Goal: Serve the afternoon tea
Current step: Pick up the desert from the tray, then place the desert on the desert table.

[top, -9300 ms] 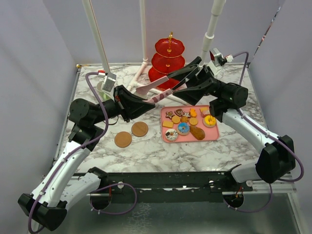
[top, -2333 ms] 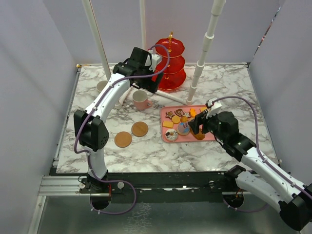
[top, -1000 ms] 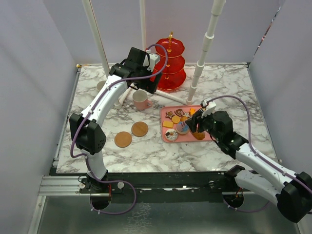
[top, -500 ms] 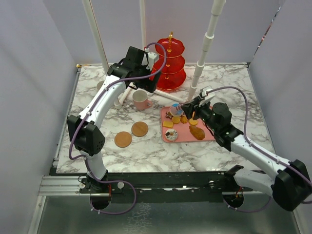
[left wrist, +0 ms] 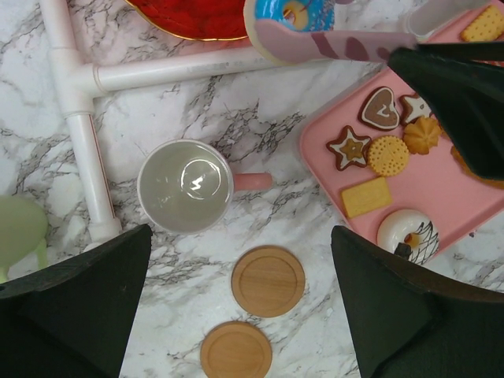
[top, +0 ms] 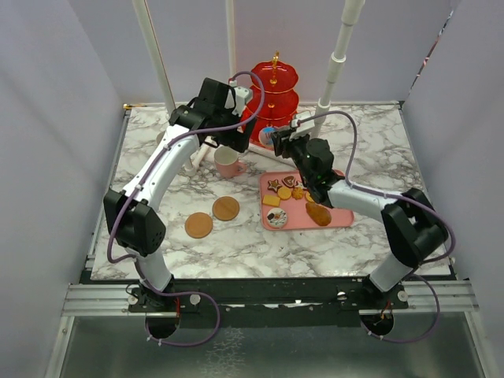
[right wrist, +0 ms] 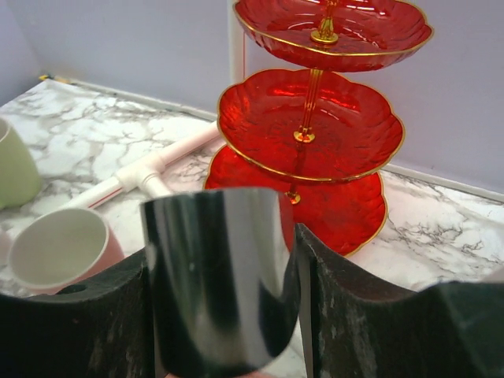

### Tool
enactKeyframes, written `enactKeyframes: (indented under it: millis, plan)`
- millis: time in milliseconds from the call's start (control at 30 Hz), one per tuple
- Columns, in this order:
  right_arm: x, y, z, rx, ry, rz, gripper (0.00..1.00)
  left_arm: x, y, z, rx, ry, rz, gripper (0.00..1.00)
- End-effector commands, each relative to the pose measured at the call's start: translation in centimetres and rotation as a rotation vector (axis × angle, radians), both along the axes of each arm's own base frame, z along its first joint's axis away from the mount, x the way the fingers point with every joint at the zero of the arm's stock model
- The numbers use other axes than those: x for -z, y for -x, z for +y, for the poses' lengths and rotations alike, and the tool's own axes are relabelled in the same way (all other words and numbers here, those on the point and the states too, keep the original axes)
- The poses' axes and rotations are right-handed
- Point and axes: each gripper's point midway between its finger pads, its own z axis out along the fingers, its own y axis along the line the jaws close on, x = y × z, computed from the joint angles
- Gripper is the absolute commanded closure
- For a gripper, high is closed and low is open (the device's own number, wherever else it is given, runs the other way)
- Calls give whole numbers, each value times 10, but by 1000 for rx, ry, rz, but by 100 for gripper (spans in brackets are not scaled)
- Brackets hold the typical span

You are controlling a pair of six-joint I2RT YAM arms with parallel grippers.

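White-and-black arms, purple cables

Glossy translucent stand; matt wooden coasters; shiny iced donut; smooth marble table.

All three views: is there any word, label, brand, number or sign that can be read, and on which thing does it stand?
None can be read in any view.
The pink tray, pink mug, pale green mug, coasters and red stand bear no writing.
The cookies show only icing shapes, a heart and a star, no letters.
The blue-iced doughnut is plain too.
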Motion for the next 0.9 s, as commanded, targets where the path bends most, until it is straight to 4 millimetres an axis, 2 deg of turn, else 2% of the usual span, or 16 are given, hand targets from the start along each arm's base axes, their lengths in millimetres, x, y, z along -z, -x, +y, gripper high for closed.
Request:
enactKeyframes:
  millis: [0,300,600,867]
  plan:
    - [-20,-27,-4,139,-38,-119,67,-22,3,3,3,37,-52,4]
    - [6,-48,-1,188,-11,-117,66,-20,7,9,6,21,-55,4]
    - [23,-71,-20,204,3,-86,68,-16,17,7,35,40,-41,4]
    - [40,-83,-41,107,25,-20,69,-19,24,8,53,44,-51,4]
